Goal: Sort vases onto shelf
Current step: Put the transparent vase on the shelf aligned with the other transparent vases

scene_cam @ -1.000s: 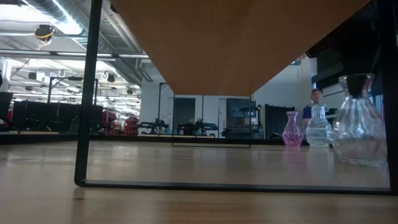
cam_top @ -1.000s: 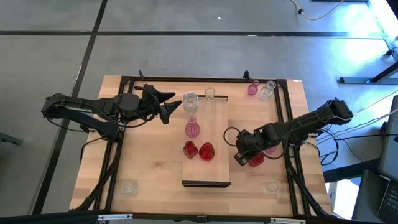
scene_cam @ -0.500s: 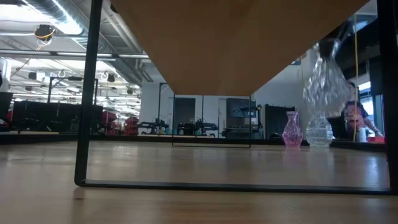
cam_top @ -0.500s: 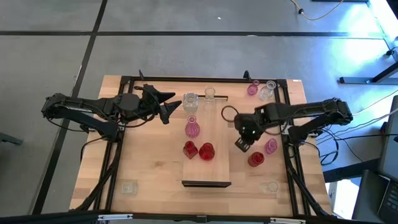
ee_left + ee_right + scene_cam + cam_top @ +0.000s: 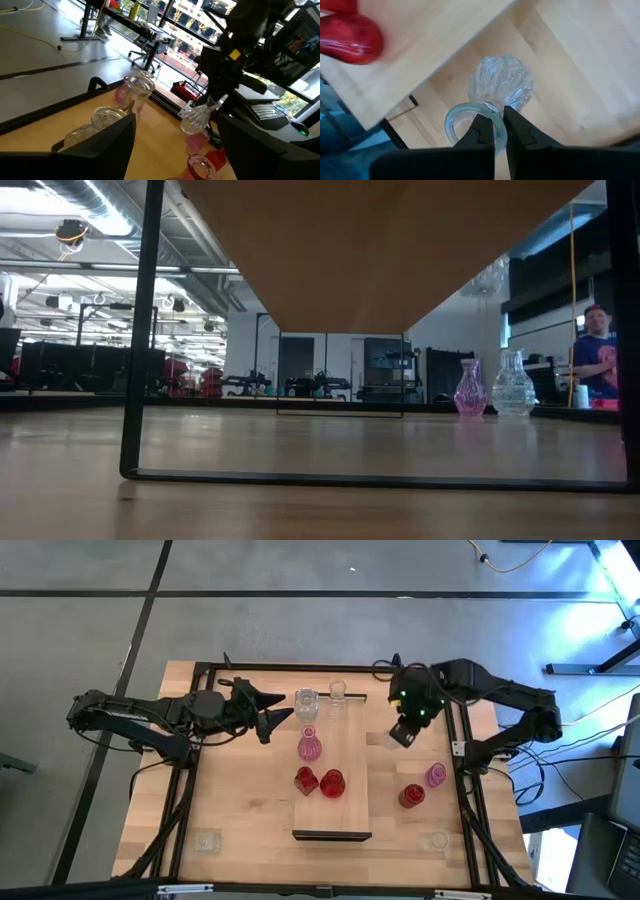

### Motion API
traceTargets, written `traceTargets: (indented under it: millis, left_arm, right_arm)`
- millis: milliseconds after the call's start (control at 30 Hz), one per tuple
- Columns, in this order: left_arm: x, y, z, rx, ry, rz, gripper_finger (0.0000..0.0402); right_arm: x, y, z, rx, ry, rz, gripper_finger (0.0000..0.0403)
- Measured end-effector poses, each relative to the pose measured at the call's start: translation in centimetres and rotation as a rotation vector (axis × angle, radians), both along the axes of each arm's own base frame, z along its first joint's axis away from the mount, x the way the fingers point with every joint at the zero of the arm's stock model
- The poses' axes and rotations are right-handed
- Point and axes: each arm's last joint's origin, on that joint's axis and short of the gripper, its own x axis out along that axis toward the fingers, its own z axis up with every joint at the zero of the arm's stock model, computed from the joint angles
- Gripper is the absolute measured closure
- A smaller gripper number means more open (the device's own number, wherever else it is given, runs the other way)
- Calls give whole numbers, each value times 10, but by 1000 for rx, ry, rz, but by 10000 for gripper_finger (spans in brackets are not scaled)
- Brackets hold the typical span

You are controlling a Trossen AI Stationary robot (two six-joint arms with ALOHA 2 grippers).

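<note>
High view: right gripper pinches a clear vase beside the shelf's right edge; left gripper spread.

person in blue top, far right | office chair on room floor
</note>
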Motion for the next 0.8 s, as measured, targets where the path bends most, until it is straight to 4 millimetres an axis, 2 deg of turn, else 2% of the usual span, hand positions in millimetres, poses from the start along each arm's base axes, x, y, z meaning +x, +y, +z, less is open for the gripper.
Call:
traceTargets:
  millis: [133,467,800]
  left_arm:
    - [0,0,0,0,-1,0,127]
    - [0,0,0,-1,-1,0,127]
    - [0,0,0,-2,-2,0,127]
  right_arm:
    - [9,-9,3,-11,51,44,401]
    - [49,-17,21,-49,-41,140,402]
    - [54,-36,16,5,-41,105,402]
